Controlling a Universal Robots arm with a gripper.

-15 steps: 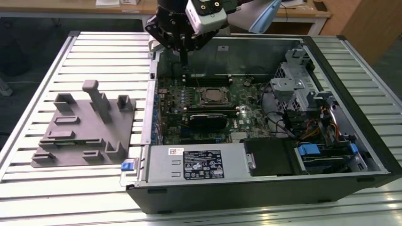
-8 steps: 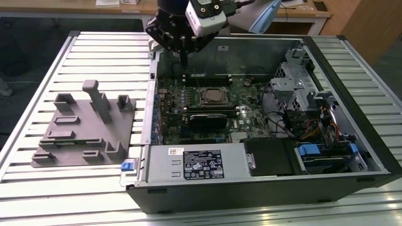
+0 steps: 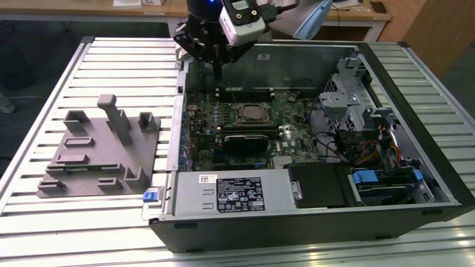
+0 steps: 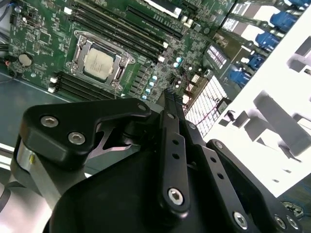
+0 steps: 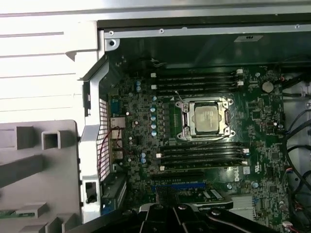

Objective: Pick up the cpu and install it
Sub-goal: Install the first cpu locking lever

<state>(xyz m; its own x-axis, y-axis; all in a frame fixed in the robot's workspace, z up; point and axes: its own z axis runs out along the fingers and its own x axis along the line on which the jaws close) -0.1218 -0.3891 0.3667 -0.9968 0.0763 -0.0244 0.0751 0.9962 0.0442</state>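
Already the cpu [image 5: 206, 118] lies flat inside its metal-framed socket [image 5: 183, 119], silvery top up, in the middle of the motherboard [image 5: 141, 141]; in the second wrist view it shows as the pale square [image 4: 99, 62] framed by the socket's bracket. I judge the seating step done or nearly so, since the chip sits level and square to the frame, though I cannot tell whether the retention frame is latched.

My hand [image 4: 169, 97] hangs above the far edge of the open computer case [image 3: 415, 83], well clear of the board, with nothing between the fingers. In the second wrist view the two black fingers run side by side and meet at the tips, so I read them as pressed together and empty. In the exterior view my hand [image 3: 219, 67] stands over the case's back wall, away from the socket.

Around the socket, memory slots [image 5: 199, 80] run in long rows on both sides, close enough to crowd any approach from the side; coming straight down looks the only clean way in. Nearer the front of the case are a black expansion card [image 3: 243, 143], a labelled power supply [image 3: 233, 192], and a bundle of cables [image 3: 364, 153] by the drive cage [image 3: 349, 92] on the exterior view's right.

Beside the case, on the slatted counter [image 3: 111, 61], sits a grey fixture block [image 3: 97, 153] with pockets and upright posts, well apart from the case interior.
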